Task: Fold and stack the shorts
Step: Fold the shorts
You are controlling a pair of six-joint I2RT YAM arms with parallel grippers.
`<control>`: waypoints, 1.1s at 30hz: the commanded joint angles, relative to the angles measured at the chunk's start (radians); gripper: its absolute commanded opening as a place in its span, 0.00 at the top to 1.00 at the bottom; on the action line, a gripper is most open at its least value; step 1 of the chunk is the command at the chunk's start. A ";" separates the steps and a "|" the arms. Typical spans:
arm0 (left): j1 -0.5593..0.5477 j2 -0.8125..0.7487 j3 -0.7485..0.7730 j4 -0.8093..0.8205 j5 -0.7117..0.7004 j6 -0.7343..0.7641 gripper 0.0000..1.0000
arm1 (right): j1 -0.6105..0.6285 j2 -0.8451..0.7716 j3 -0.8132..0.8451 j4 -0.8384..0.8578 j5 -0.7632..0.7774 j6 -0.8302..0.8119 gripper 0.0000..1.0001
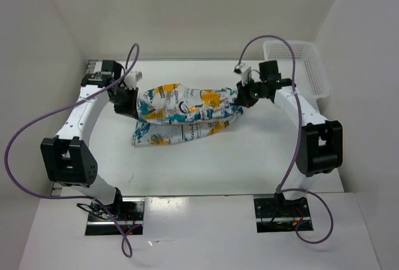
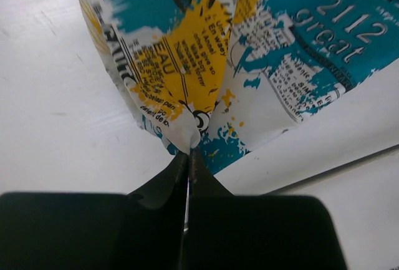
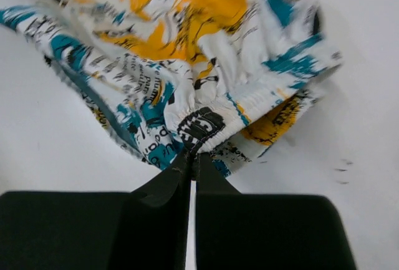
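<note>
White, teal-printed shorts in the grip of both jaws

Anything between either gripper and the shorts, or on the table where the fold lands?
Nothing visible. The left gripper and the right gripper are each shut on one end of the shorts. The only other thing on the table is the white basket, at the far right corner, apart from the cloth.

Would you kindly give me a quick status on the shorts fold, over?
Left gripper shut on shorts edge. Right gripper shut on waistband. Shorts stretched between them. White mesh basket far right, not in the way.
</note>
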 commanded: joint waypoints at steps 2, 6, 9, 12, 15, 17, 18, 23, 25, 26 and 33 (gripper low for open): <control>-0.008 -0.050 -0.147 0.075 -0.026 0.003 1.00 | 0.089 -0.076 -0.160 -0.022 0.115 -0.143 1.00; -0.008 -0.097 -0.295 0.167 -0.119 0.003 1.00 | 0.089 -0.116 -0.249 0.073 0.216 -0.131 1.00; -0.018 -0.097 -0.402 0.204 -0.154 0.003 1.00 | 0.089 -0.116 -0.271 0.116 0.259 -0.122 1.00; -0.027 -0.097 -0.451 0.228 -0.155 0.003 1.00 | 0.089 -0.116 -0.289 0.160 0.324 -0.100 0.98; -0.036 -0.097 -0.462 0.228 -0.145 0.003 0.94 | 0.089 -0.116 -0.290 0.174 0.353 -0.091 0.91; -0.036 -0.097 -0.462 0.218 -0.145 0.003 0.70 | 0.089 -0.107 -0.290 0.174 0.362 -0.091 0.58; -0.045 -0.097 -0.462 0.207 -0.145 0.003 0.63 | 0.089 -0.107 -0.280 0.174 0.362 -0.103 0.39; -0.045 -0.165 -0.416 0.098 -0.191 0.003 0.55 | 0.089 -0.158 -0.205 0.096 0.478 -0.209 0.09; -0.045 -0.231 -0.381 0.087 -0.217 0.003 0.53 | 0.089 -0.173 -0.144 0.085 0.523 -0.232 0.09; -0.045 -0.243 -0.332 0.087 -0.227 0.003 0.52 | 0.089 -0.184 -0.121 0.085 0.532 -0.222 0.09; -0.093 0.033 -0.097 0.167 -0.148 0.003 0.51 | 0.218 -0.063 0.062 0.116 0.411 -0.041 0.54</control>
